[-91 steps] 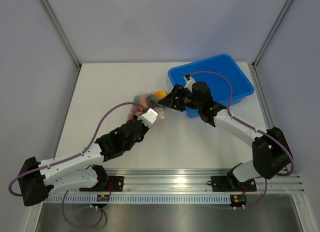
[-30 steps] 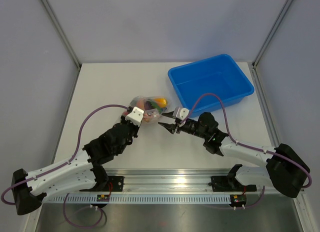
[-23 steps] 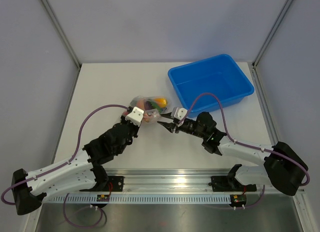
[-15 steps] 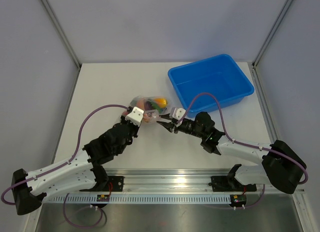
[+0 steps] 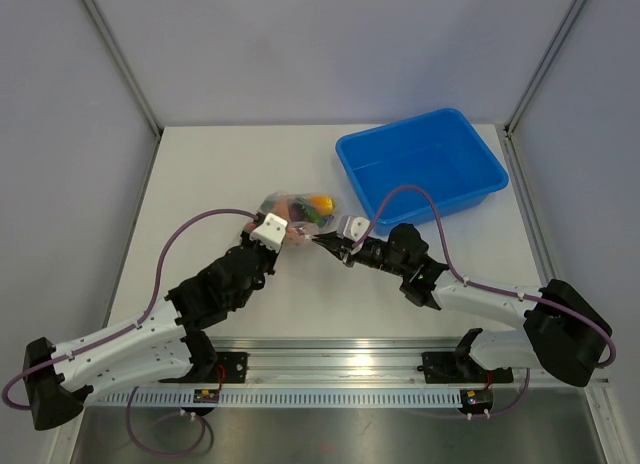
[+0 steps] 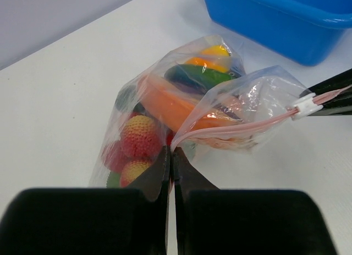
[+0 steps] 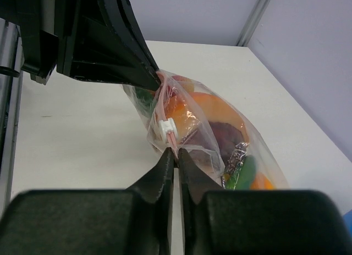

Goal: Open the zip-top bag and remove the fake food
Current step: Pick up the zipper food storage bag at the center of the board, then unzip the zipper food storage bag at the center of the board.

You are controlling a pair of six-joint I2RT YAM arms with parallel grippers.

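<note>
The zip-top bag (image 5: 297, 209) lies mid-table, clear and crinkly, stretched between both grippers. My left gripper (image 6: 171, 151) is shut on one end of its pinkish zip strip (image 6: 231, 131). At the strip's other end my right gripper (image 7: 176, 151) is shut on it, just below the white slider (image 7: 165, 126). Inside the bag is the fake food: an orange wedge (image 6: 176, 104), a green cucumber (image 6: 201, 76), a yellow fruit (image 6: 214, 50) and a red-yellow bumpy ball (image 6: 140, 137). In the top view the left gripper (image 5: 291, 234) and right gripper (image 5: 320, 240) face each other below the bag.
The blue bin (image 5: 420, 169) stands at the back right, a short way beyond the bag; its near wall (image 6: 275, 18) shows in the left wrist view. Grey walls and metal posts enclose the white table (image 5: 200, 184). A rail runs along the near edge.
The right gripper has slid left to the bag and its jaws have closed onto the end of the zip strip. The left arm and the bag have stayed put over the last second.
</note>
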